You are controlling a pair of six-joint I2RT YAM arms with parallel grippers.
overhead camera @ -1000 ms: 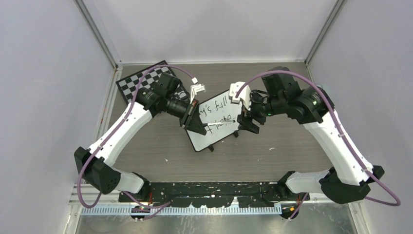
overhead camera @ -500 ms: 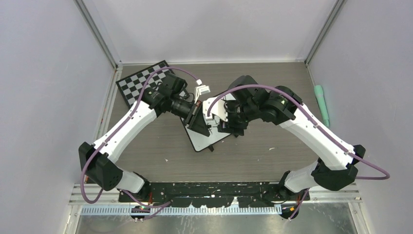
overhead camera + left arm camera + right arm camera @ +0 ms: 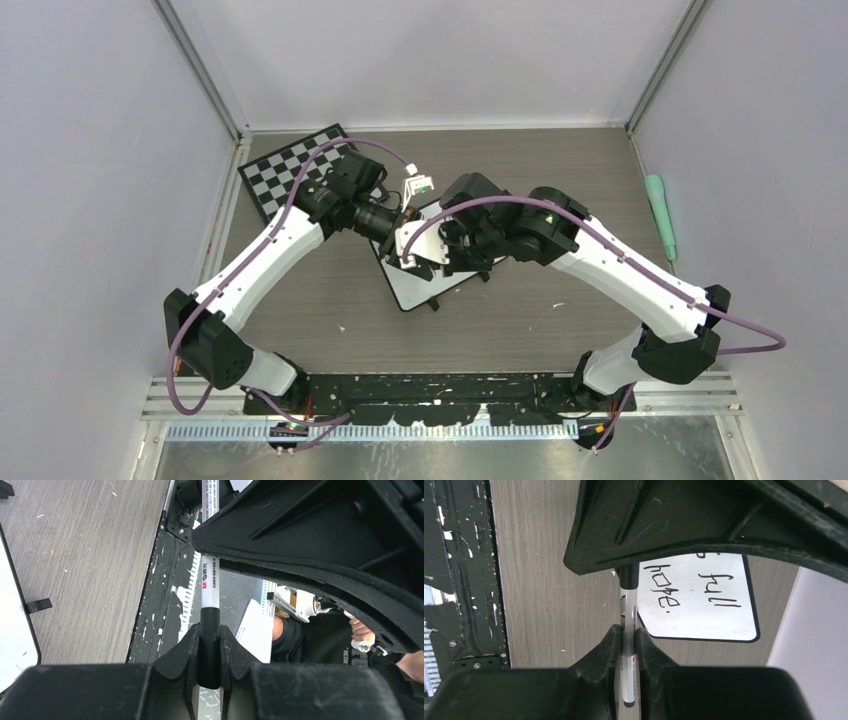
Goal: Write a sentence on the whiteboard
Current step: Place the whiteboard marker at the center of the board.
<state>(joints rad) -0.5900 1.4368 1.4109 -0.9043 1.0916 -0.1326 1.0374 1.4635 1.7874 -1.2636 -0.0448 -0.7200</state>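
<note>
Filling the middle of the overhead view, the grey wood-grain worktop (image 3: 520, 330) carries a chessboard and a whiteboard. Both arms reach in from the near edge and bend toward each other, meeting above its middle.

A black-and-white chessboard (image 3: 285, 175) lies in the far left corner, partly under the left arm. The whiteboard (image 3: 418, 288) lies about the middle of the worktop, slightly nearer the far edge and turned askew to all four edges. Much of it is hidden under the two wrists. Two of its small black feet show at its near side.

The left fingers (image 3: 320, 540) are drawn in narrow on a marker (image 3: 209, 605), its black end pinched between the two fingertips. Its white barrel with red print runs on under one of the right fingers. The right fingers (image 3: 704, 515) are likewise closed narrow on the white barrel, and the black section reaches one of the left fingers. In the overhead view the two sets of fingers touch or nearly touch over the board's left part.

A pale green pen-shaped object (image 3: 660, 215) lies along the right edge, well apart from the board.

Of the sentence (image 3: 659, 587), the right wrist view shows "full" and, below it, "hope." in black on the board; the rest is covered.
</note>
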